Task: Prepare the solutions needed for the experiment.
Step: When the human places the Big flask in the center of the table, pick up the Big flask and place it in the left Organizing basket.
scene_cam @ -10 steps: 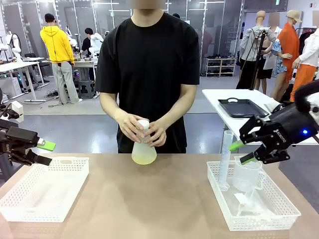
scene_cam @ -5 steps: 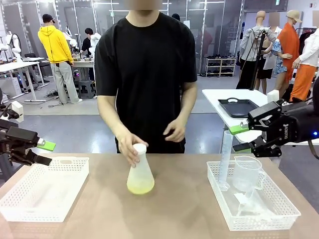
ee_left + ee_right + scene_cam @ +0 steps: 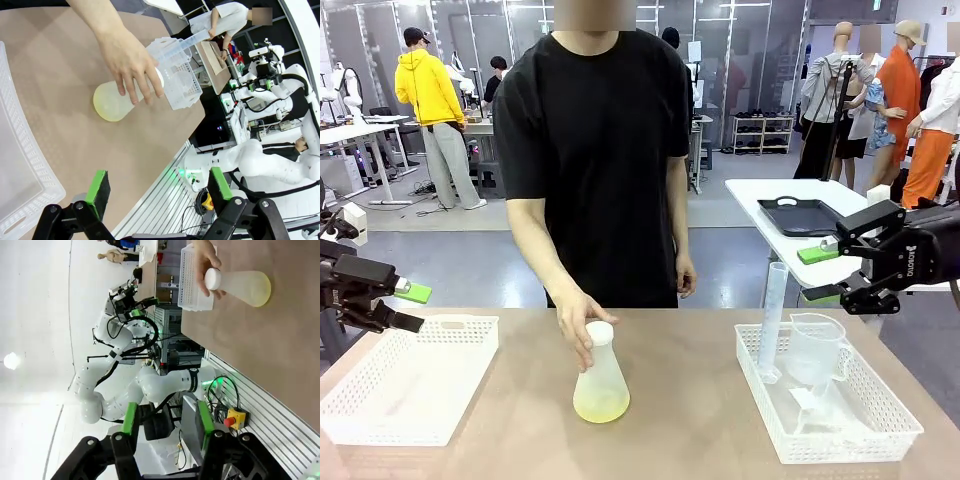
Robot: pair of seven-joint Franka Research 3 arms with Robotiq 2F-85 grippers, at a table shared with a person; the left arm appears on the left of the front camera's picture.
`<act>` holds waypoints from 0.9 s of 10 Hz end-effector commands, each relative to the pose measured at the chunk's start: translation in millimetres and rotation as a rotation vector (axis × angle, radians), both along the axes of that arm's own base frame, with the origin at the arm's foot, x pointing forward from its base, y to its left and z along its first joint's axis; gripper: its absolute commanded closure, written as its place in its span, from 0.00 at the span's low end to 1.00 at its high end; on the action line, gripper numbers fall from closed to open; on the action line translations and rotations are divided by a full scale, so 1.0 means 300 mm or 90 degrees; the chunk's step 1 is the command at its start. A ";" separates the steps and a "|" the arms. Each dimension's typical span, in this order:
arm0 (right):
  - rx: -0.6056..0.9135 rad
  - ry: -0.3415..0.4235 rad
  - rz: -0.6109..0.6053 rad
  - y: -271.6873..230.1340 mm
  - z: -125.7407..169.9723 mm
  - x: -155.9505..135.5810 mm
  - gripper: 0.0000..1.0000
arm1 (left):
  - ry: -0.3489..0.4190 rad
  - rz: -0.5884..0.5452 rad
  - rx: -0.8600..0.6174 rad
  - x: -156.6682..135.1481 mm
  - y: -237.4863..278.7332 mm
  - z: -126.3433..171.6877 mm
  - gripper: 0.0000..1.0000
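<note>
Pale yellow-green see-through solution (image 3: 601,404) sitting in frosted conical flask (image 3: 601,368), lower centre, person's hand (image 3: 576,325) on top. Looking light, slick, breakable; narrow neck probably best grip. Black green-padded left gripper (image 3: 410,308), right gripper (image 3: 817,275) both hanging spread, empty.

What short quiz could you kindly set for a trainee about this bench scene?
1. True or false: the yellow-green solution fills the flask up to its neck.
2. The basket holding the graduated cylinder lies on the robot's: A) left, B) right, C) neither side, it is central.
3. What does the right claw hold?
Key: 1 false, only the wide base holds liquid. 2 B. 3 nothing; its jaws stand open.
</note>
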State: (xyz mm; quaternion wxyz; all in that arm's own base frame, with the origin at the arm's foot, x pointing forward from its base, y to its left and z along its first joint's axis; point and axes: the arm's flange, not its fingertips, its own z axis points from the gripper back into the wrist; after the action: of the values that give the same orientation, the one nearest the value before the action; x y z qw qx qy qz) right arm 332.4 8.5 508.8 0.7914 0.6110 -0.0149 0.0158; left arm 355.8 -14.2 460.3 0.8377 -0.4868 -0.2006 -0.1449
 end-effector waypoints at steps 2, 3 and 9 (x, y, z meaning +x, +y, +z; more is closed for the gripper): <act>0.001 0.001 0.005 0.009 -0.004 -0.001 0.42 | -0.014 -0.005 -0.017 0.008 -0.005 -0.001 0.00; 0.001 0.001 0.005 0.009 -0.004 -0.001 0.42 | -0.014 -0.005 -0.017 0.008 -0.005 -0.001 0.00; 0.001 0.001 0.005 0.009 -0.004 -0.001 0.42 | -0.014 -0.005 -0.017 0.008 -0.005 -0.001 0.00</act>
State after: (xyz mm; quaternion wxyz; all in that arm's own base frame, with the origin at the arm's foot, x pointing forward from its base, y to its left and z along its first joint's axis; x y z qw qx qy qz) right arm 331.5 10.7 507.1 0.7952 0.6061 -0.0104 0.0153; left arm 355.8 -14.2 460.3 0.8377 -0.4868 -0.2006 -0.1449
